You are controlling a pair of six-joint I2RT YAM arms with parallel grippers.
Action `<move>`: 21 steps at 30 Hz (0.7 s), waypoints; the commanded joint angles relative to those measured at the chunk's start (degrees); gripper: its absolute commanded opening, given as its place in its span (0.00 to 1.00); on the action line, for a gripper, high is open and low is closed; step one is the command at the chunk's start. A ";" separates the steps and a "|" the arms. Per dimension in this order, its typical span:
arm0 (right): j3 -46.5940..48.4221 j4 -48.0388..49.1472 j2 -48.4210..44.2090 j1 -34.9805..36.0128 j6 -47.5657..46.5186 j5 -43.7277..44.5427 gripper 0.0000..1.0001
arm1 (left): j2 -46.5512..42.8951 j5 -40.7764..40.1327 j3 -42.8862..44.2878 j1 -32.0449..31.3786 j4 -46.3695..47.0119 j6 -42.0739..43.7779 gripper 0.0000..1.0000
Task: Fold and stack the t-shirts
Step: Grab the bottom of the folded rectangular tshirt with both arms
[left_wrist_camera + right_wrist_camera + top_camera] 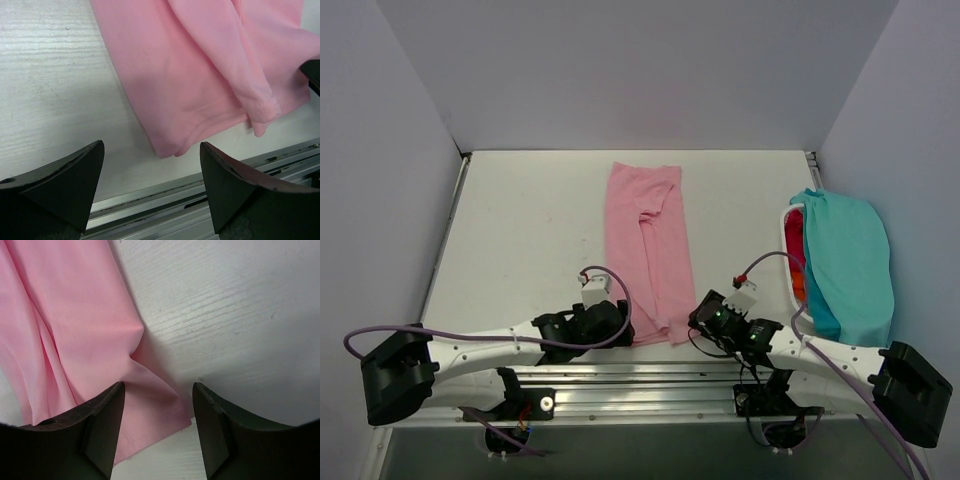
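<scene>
White bench (520,230) carries the pink t-shirt (648,250) folded only into a strip; other t-shirts (850,265) wait heaped. Left hand (152,150) and right hand (159,389) gape empty.

Matt soft cloth, pink t-shirt (646,250); matt white wood-grain table (520,230); brushed metal rail (150,202).

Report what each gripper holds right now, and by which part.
Nothing is held. The left gripper and right gripper both have open jaws, poised at the near hem corners of the pink t-shirt, which lies on the table.
</scene>
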 commanded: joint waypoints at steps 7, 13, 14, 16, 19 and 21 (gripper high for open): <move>1.24 0.18 4.61 0.60 -0.38 1.94 0.50 | 3.18 1.97 -0.72 -0.40 7.24 -0.46 0.83; 0.89 2.12 5.32 0.60 -0.46 1.86 0.47 | 8.19 2.33 1.47 -1.02 10.15 -0.28 0.82; 0.80 2.20 5.41 0.51 -0.38 1.86 0.47 | 9.06 2.42 1.74 -1.02 10.50 -0.20 0.82; 0.54 2.29 5.49 0.60 -0.29 1.86 0.45 | 10.29 2.50 2.44 -1.02 10.85 0.15 0.81; 0.19 2.29 5.32 0.60 -0.29 1.86 0.44 | 11.44 2.59 3.41 -1.02 11.20 0.51 0.77; 0.10 2.21 5.23 0.60 -0.11 2.12 0.43 | 11.88 2.68 3.76 -0.93 11.47 0.60 0.67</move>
